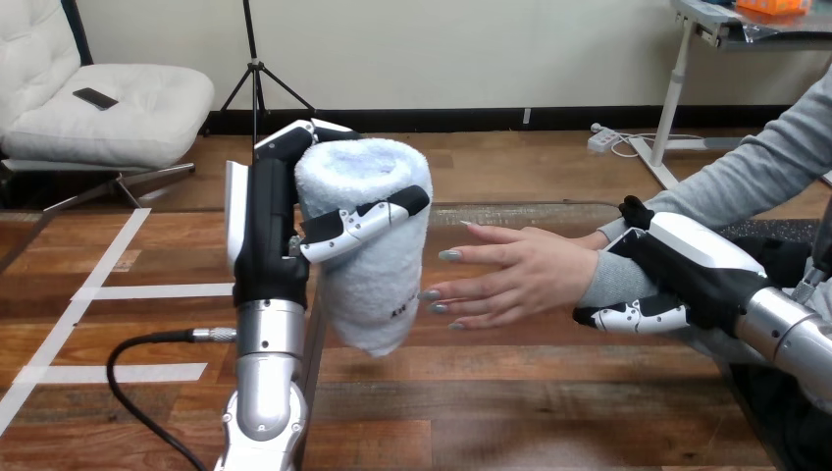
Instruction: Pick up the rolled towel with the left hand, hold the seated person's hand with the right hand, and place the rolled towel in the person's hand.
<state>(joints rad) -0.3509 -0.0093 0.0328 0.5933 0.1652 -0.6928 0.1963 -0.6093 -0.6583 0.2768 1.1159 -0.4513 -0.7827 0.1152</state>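
**Obscured.** Most of the left hand's [267, 231] fingers are hidden behind the pale, fluffy rolled towel [368, 285]. Their tips show over its top, and the thumb lies across its front. The person's nearer wrist [600, 280], in a grey sleeve, is largely covered by the right hand [687, 270]. The right silver forearm [797, 336] is cut off at the view's right edge. Whether the person's fingertips touch the towel or stop just beside it cannot be told.

**Count.** One rolled towel, one person's two hands, two robot hands.

**State.**
- **Left hand:** clasped round the towel, holding it upright and clear of the brown wooden table [549, 412].
- **Right hand:** curled round the person's nearer wrist, thumb beneath and fingers above.
- **Person's nearer hand:** flat with fingers spread, pointing at the towel's lower half.
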